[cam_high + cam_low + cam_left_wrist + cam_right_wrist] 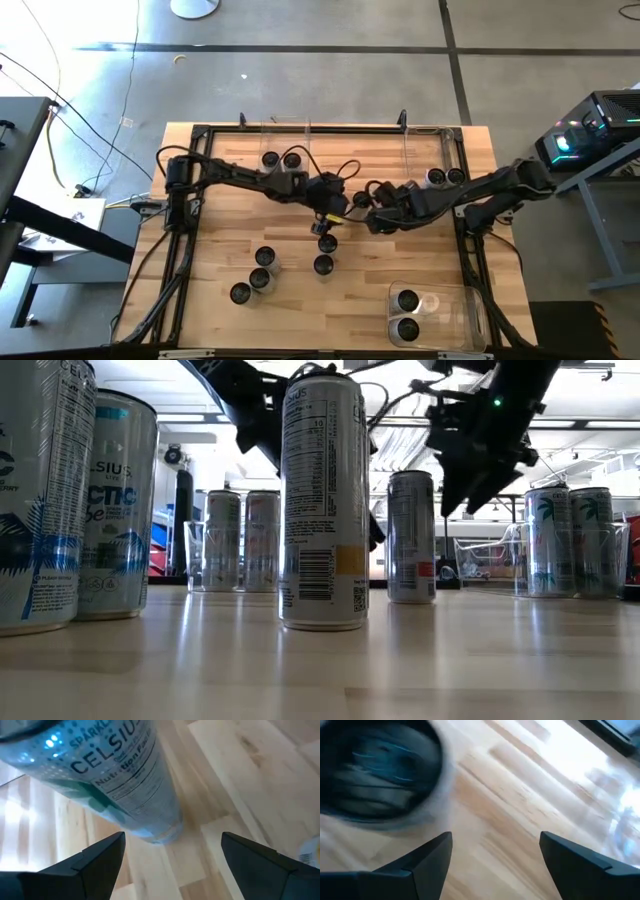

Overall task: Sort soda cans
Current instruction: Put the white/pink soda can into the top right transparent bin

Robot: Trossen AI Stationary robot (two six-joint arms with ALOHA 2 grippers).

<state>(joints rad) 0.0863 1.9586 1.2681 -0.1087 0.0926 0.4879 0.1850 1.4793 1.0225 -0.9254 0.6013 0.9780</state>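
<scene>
Left claw [328,214] hangs fingers apart over the table [220,200] centre, just at 12 o'clock of a Celsius can [327,243] still standing free, right claw [372,221] also spread and empty at its 2 o'clock, other cans scattered around 7 o'clock.

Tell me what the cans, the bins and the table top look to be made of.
Cans: apparently thin aluminium, silvery with printed labels; they catch glossy highlights. Bins: clear rigid plastic, since the cans inside show through the walls. Table top: pale wood planks with visible grain and seams, finished smooth; it mirrors the room lights in the low view.
</scene>
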